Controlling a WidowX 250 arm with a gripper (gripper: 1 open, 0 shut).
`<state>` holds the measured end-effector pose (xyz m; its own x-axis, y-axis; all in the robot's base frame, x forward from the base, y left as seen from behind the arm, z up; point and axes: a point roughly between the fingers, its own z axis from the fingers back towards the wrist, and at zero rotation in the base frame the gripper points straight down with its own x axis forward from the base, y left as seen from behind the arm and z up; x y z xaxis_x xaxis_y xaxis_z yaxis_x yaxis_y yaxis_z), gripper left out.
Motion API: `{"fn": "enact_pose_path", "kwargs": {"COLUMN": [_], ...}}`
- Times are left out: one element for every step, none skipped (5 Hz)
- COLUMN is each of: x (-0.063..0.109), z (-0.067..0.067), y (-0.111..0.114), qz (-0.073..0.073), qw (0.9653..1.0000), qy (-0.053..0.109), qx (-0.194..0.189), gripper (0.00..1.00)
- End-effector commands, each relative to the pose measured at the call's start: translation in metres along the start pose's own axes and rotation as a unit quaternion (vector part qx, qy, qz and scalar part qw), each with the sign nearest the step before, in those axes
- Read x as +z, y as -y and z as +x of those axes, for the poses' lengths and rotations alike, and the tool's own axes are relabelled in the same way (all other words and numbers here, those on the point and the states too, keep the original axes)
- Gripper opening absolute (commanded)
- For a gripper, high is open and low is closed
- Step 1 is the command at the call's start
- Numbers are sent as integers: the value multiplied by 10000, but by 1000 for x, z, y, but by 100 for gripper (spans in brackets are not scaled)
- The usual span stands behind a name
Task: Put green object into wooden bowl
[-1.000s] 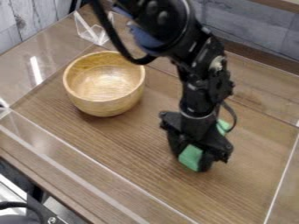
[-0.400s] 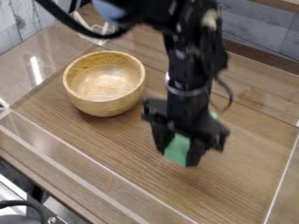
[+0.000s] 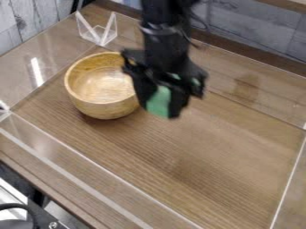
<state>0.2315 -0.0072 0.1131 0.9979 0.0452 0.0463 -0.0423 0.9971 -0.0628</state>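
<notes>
The mint-green object hangs above the table between the black fingers of my gripper, which is shut on it. Only the block's lower part shows below the jaws. The wooden bowl, round and light tan with an empty hollow, sits on the table just left of the gripper, its right rim nearly under the held block. The black arm rises from the gripper to the top of the view.
The dark wood table is ringed by low clear plastic walls. A clear folded piece stands at the back behind the bowl. A grey plank wall lies beyond the table.
The gripper has lifted the green block off the table at the right and carried it up and left, to the bowl's right rim. The bowl has stayed put.
</notes>
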Motion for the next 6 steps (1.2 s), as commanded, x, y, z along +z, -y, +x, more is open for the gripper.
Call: {"fn": "enact_pose_path", "kwargs": {"x": [20, 16, 9, 5, 2, -4], "z": [16, 18, 19, 27, 32, 38], "y": [-32, -71, -100, -111, -118, -123], "qz": [83, 178, 248, 305, 343, 360], "qw": [9992, 9979, 9963, 9948, 9933, 9938], "qy": [375, 417, 431, 431, 424, 414], "qx": [87, 452, 701, 873, 1023, 968], "gripper": [0, 0, 0, 0, 0, 0]}}
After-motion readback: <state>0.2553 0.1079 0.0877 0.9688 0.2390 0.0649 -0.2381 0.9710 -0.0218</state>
